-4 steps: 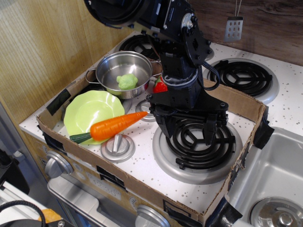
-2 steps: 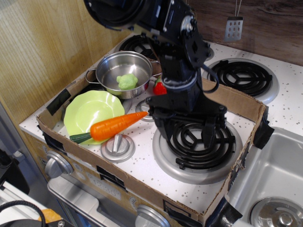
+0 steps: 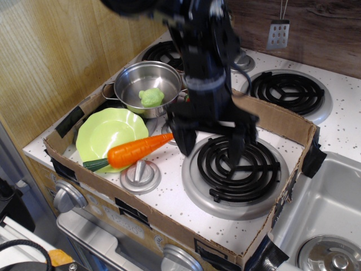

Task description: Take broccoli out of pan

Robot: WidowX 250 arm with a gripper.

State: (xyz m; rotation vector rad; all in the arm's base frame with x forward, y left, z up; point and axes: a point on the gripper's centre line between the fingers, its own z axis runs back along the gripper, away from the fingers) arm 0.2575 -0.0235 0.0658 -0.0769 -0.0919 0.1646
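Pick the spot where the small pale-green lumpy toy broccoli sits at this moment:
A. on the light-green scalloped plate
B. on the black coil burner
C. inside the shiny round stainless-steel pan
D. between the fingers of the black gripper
C: the small pale-green lumpy toy broccoli lies on the floor of the shiny round stainless-steel pan, while the black gripper hangs open and empty over the black coil burner.
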